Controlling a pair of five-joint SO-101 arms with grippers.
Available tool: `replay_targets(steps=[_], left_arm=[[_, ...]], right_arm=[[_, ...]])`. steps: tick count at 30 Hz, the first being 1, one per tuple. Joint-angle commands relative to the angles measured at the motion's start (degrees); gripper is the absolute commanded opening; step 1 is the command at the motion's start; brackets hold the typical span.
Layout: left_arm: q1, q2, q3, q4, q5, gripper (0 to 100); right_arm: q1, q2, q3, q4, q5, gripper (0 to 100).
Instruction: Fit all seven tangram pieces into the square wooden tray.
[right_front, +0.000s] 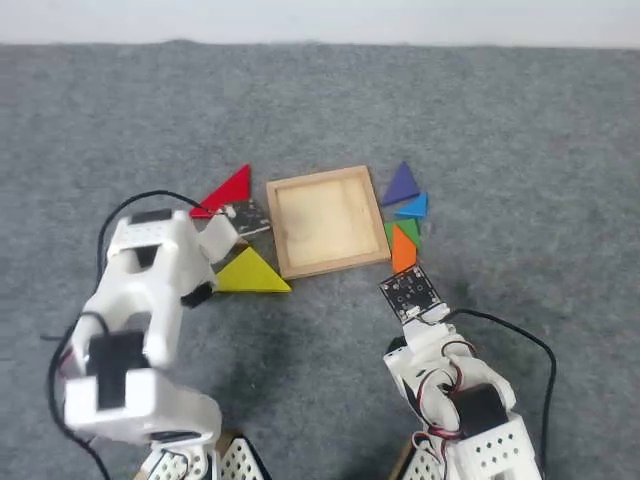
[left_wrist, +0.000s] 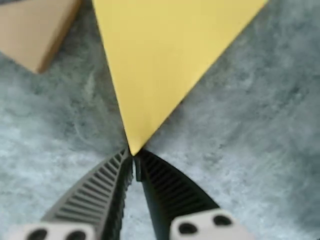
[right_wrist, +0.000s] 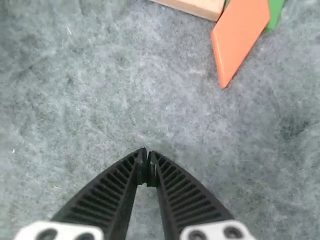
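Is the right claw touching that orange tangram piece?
Apart. The right wrist view shows a stretch of bare grey carpet between the shut right claw and the orange tangram piece.

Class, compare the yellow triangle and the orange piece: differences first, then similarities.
The yellow triangle is three-sided; the orange piece looks like a parallelogram. The yellow triangle lies left of the wooden tray, the orange piece right. The yellow triangle's corner sits at the left tool's tips; the orange piece lies apart from the right tool. Both lie outside the wooden tray.
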Motion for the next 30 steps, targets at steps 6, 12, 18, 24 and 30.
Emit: replay_targets(steps=[6, 12, 18, 24, 30], left_arm=[[-1.41, -33.14, 23.78, -12.66, 1.49, 1], [-1.41, -50.20, 36.62, -20.75, 9.05, 1], [-1.58, -65.23, 43.03, -16.97, 16.53, 1], [-1.58, -79.38, 50.59, -16.79, 19.25, 1], [-3.69, -92.66, 53.14, -8.79, 21.45, 2]], right_arm=[[-0.66, -1.10, 0.97, 0.40, -0.35, 0.8], [-0.66, -1.10, 0.97, 0.40, -0.35, 0.8], [-0.57, -1.10, 0.97, -0.04, -0.35, 0.8], [1.71, -1.10, 0.88, -0.13, -0.26, 0.9], [5.23, -1.01, -6.95, -5.41, 9.32, 0.9]])
